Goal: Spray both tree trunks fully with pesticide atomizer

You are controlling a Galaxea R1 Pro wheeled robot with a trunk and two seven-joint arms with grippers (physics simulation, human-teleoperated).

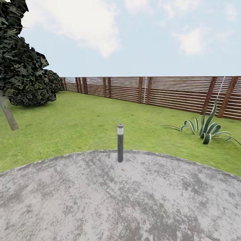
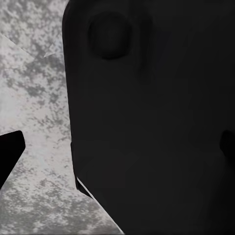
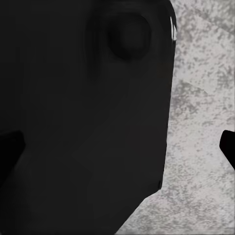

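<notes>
While the robot is on its way, these lines read the garden from left to right.

Tree [image 1: 23, 67]: far left, a dark blocky canopy over a leaning pale trunk [image 1: 8, 113] that rises from the lawn [image 1: 77, 130]; by its look, one of the two to be sprayed.

Fence [image 1: 167, 92]: reddish slats along the back of the lawn, running off to the right.

Bollard [image 1: 120, 143]: a slim dark post at the far edge of the paving [image 1: 120, 201], middle of the head view; not a trunk, so nothing to spray.

Agave [image 1: 207, 129]: a striped spiky plant on the grass at right, near the fence.

Atomizer: not to be seen on the grass or stone ahead; where it lies relative to either gripper I cannot tell.

Left gripper: the left wrist view looks down on mottled stone past a large dark body; a dark tip at either edge suggests fingers spread, but I cannot tell for sure.

Right gripper: much the same, dark tips at the edges over grey stone; whether apart or together I cannot tell.

Step in hand: judged to be searching for the atomizer.

Doing it well: turn the base and head slowly and sweep the ground low before driving off the paving; note the leaning trunk at left for later.
</notes>
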